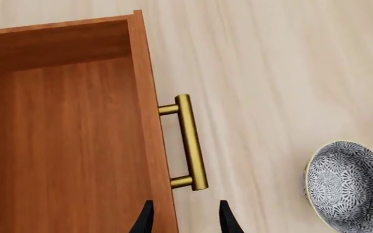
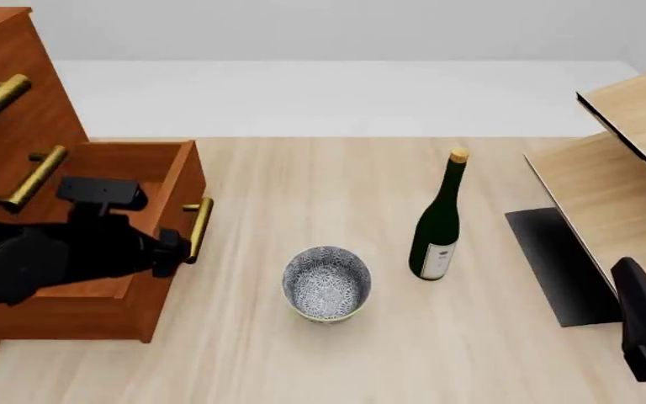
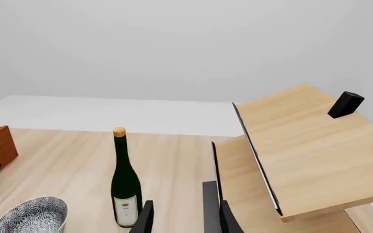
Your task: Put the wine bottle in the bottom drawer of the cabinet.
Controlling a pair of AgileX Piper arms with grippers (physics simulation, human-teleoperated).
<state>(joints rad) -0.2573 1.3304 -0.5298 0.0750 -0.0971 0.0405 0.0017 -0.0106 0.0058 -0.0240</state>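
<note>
The wine bottle (image 2: 436,220) is standing upright on the pale wooden desk (image 2: 300,353), near the middle. It is dark green with a tan cork and a small white label. A blue and white patterned bowl (image 2: 325,284) is sitting near it, at about 8 o'clock from the bottle, and the two are not touching.

The bottom drawer (image 2: 121,244) of the cabinet (image 2: 9,93) is standing pulled out at the left side of the desk, at about 9 o'clock from the bowl. Its inside is bare wood. Its brass bar handle (image 1: 190,141) is sticking out of the front.

The left gripper (image 1: 184,217) is hanging over the front edge of the drawer, close to the handle. Its jaws are parted a little and are holding nothing.

The right gripper (image 3: 182,218) is waiting low at the right side, well apart from the bottle. Its jaws are parted too, with nothing between them. Only the tips are showing, so how wide they are is hard to tell.

A light-wood shelf unit (image 2: 626,177) is standing at 3 o'clock from the bottle.
</note>
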